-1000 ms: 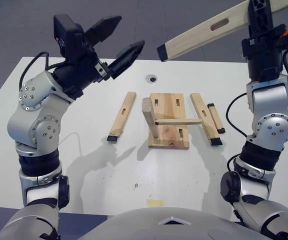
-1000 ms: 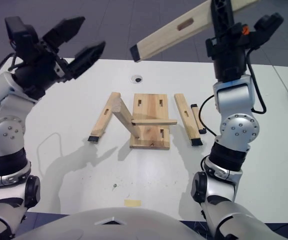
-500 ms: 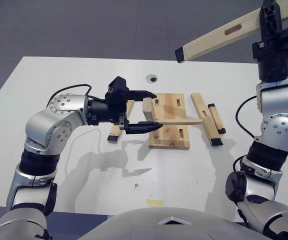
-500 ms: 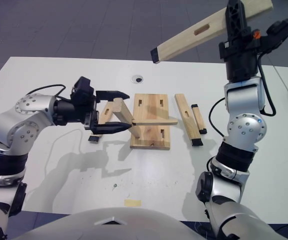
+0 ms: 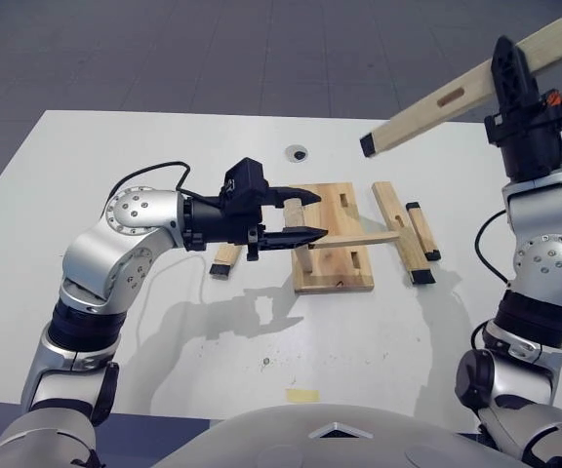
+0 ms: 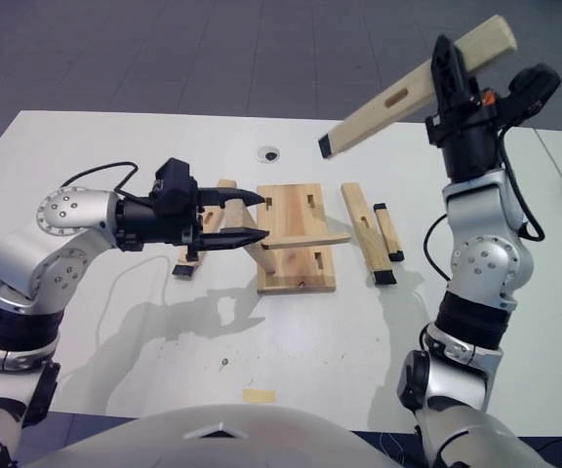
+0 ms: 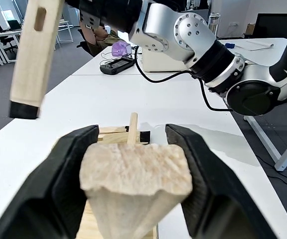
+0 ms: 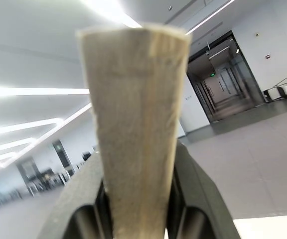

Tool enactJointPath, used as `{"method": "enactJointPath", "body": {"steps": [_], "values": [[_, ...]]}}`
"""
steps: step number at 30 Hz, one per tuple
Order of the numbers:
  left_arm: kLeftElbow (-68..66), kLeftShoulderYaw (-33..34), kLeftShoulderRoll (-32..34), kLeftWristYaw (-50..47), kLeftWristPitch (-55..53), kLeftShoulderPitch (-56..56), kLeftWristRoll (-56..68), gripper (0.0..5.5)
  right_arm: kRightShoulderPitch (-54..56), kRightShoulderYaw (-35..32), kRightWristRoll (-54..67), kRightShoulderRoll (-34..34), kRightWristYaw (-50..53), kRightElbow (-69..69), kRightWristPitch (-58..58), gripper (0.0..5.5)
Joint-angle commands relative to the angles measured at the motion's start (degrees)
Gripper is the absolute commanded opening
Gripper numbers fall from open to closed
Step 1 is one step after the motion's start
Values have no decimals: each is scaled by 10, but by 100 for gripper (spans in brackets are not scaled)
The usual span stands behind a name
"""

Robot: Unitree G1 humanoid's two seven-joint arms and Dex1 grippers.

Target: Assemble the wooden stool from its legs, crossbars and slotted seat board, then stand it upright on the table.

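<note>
My left hand covers part of the standing leg. Its fingers press on both sides of the leg's top end, and from the head I see its broad top between them and more of the leg below. The joint where the crossbar meets that leg is hidden behind my lower finger, and I cannot tell whether the leg's foot sits in a slot of the seat board. The board lies flat in the middle of the surface. Another leg lies left of the board, largely hidden behind my hand, with only its black-capped end clear.

My right hand is clamped on the raised leg near its bare end. It holds the leg high above the surface's far right side, slanting, with the capped end lowest. From that wrist I see the leg's long face.

Right of the board lie a loose leg and, just beside it, a short bar.

The surface is white, with a small round port beyond the board and a strip of yellow tape near my edge. Grey floor tiles lie behind it, and other white tables stand off to the side.
</note>
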State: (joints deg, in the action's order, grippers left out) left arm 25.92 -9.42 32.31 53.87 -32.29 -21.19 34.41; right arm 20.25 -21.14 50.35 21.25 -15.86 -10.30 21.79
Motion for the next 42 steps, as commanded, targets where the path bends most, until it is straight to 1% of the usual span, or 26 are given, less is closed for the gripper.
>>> {"method": "enactJointPath", "body": {"steps": [1, 6, 10, 13, 16, 22, 25, 31, 37, 42], "values": [[15, -24, -9, -42, 12, 52, -43, 211, -50, 12, -64, 12, -26, -2, -29, 101], [14, -47, -50, -133, 22, 75, -89, 206, -96, 22, -112, 4, -44, -5, -60, 101], [-11, -39, -109, -216, 8, 59, -100, 206, -124, 30, -123, -11, -52, -23, -67, 101], [-19, -44, -137, -247, 1, 56, -106, 206, -136, 45, -136, -19, -60, -35, -74, 101], [-18, -50, -151, -258, -3, 59, -107, 206, -140, 66, -157, -30, -61, -41, -83, 101], [-21, -57, -151, -256, -4, 63, -114, 206, -135, 137, -293, -24, -52, -30, -141, 101], [-21, -58, -152, -256, -4, 65, -115, 206, -133, 149, -322, -29, -49, -26, -156, 101], [-20, -64, -153, -256, -1, 72, -120, 206, -133, 160, -345, -43, -42, -18, -165, 101], [-20, -69, -154, -255, 1, 76, -125, 206, -125, 185, -380, -61, -32, -4, -181, 101], [-22, -72, -152, -256, 5, 81, -132, 206, -128, 198, -362, -68, -50, -18, -172, 101]]}}
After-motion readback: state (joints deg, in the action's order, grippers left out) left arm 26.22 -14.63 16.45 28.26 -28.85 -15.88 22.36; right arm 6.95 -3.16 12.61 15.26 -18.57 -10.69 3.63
